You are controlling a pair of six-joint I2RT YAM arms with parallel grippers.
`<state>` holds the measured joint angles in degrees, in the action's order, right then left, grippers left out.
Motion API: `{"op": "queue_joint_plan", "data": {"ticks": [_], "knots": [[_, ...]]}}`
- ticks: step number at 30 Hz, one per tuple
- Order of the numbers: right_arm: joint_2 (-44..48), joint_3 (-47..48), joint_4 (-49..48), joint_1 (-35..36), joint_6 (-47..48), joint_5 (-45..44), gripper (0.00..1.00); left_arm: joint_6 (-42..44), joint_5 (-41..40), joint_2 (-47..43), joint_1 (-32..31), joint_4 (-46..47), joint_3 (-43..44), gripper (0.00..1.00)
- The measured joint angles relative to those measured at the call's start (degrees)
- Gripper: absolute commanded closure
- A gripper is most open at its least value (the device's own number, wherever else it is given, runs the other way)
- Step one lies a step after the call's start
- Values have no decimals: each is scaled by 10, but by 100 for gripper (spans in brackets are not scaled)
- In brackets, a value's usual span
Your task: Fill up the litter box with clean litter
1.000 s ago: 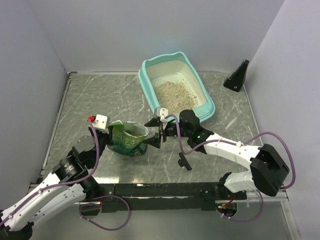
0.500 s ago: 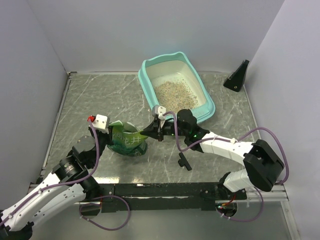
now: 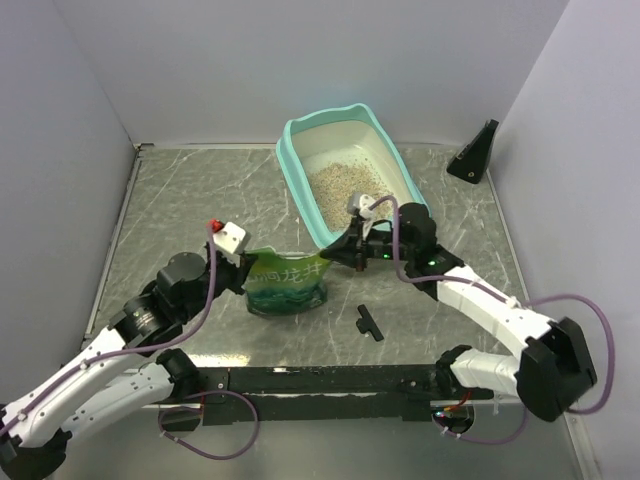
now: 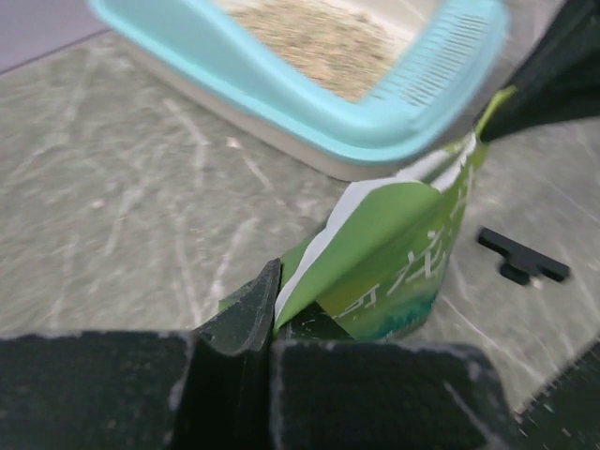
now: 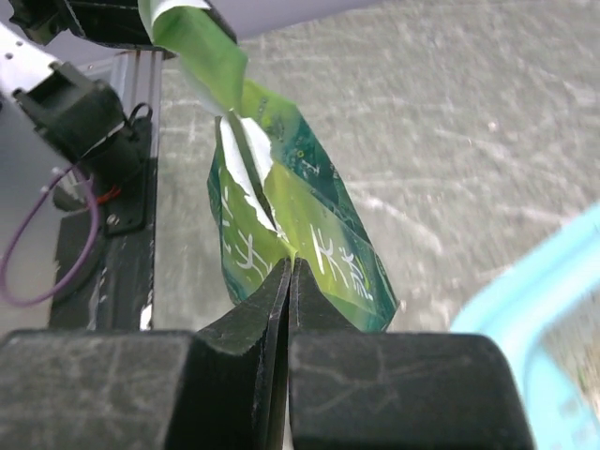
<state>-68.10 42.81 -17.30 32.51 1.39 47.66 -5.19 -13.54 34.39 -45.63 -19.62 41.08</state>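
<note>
The litter box (image 3: 291, 141), teal-rimmed with a cream pan, stands at the back centre, with clean litter (image 3: 345, 186) spread over its floor. A small green bag (image 3: 288, 283) stands upright just in front of its near corner, its top pulled wide between both grippers. My left gripper (image 3: 248, 270) is shut on the bag's left top corner, and my right gripper (image 3: 328, 256) is shut on the right top corner. The left wrist view shows the bag (image 4: 403, 253) running from my left gripper (image 4: 272, 292) toward the litter box rim (image 4: 375, 141). In the right wrist view my right gripper (image 5: 290, 267) pinches the bag (image 5: 314, 239).
A small black T-shaped piece (image 3: 368, 322) lies on the table right of the bag, also showing as the black piece (image 4: 523, 258) in the left wrist view. A black triangular stand (image 3: 476, 153) sits at the back right. Grey walls close in both sides and the back.
My right gripper closed on the bag's right top corner and drew it right toward the litter box. The left arm followed forward and right, and the bag's top now stretches between both grippers.
</note>
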Motion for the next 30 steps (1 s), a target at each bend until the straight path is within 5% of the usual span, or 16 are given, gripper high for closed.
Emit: {"op": "queue_joint_plan", "data": {"ticks": [5,6,9,19,30], "knots": [[64,0,121,-42,33,23,100,17,68,14,1,2,8,65],[73,0,140,-45,38,21,100,21,78,9,1,2,8,49],[98,-3,186,-47,48,7,100,28,101,1,2,2,8,38],[207,-61,226,-48,42,-41,100,11,156,-21,3,30,-17,27],[281,-119,207,-48,1,-52,100,-18,230,25,63,93,-62,29]]}}
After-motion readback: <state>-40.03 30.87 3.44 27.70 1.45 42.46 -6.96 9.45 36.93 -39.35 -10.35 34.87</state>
